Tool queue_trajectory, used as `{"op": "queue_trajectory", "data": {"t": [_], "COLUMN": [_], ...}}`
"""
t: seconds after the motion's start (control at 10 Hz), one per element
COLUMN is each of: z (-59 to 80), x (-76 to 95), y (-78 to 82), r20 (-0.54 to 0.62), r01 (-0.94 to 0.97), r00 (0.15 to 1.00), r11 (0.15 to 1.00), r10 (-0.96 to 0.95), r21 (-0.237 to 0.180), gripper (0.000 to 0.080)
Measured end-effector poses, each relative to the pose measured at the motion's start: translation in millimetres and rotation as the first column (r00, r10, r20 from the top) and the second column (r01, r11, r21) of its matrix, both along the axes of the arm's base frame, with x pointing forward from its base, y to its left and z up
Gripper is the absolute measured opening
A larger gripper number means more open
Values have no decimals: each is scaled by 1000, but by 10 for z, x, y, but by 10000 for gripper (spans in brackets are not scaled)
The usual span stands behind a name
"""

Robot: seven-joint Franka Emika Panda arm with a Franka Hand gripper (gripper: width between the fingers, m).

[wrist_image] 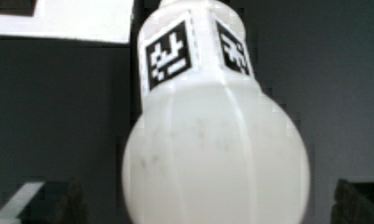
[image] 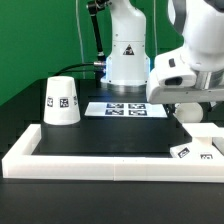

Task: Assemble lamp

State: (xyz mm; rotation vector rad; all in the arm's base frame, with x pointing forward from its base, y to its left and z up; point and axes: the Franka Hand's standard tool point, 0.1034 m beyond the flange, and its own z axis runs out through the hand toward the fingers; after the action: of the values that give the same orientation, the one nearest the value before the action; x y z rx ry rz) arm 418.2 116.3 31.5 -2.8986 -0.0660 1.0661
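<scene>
The white bulb (wrist_image: 219, 150) fills the wrist view, its narrow end carrying two black-and-white tags. My gripper (wrist_image: 202, 215) is open with a finger (wrist_image: 38, 205) on each side of the bulb, and a dark gap shows between each finger and it. In the exterior view my gripper (image: 190, 112) hangs low at the right, and the bulb is visible just below it. The tapered shade (image: 61, 102) stands on the table at the exterior view's left. The flat base (image: 198, 148) lies at the front right, just below my gripper.
The marker board (image: 125, 108) lies in the middle of the black table in front of the arm's pedestal (image: 127, 60). A long white border rail (image: 90, 162) runs along the front and up the left side.
</scene>
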Motion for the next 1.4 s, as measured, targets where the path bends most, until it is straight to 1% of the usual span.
{"op": "queue_trajectory", "data": {"t": [0.1,0.2,0.3,0.4,0.9,1.0,1.3,1.4], "z": [-34,-61,-67,-118,-238,-241,-234,-194], "x": [-32,-57,-103,-77,-170,-169,-150,-121], "y": [6,11,-2,-5,-25,-32,-56,-70], "r20": [-68,-112,-173,-161,-173,-173,-171,-165], "r01": [-2,-7,-10,-6,-5,-3,3,1], "r00": [998,994,985,987,985,985,985,986], "r11": [1000,1000,1000,1000,1000,1000,1000,1000], "r10": [2,6,9,5,3,1,-5,-1], "r21": [-4,-5,-6,-6,-11,-11,-10,-2], "gripper": [699,699,699,699,699,576,573,573]}}
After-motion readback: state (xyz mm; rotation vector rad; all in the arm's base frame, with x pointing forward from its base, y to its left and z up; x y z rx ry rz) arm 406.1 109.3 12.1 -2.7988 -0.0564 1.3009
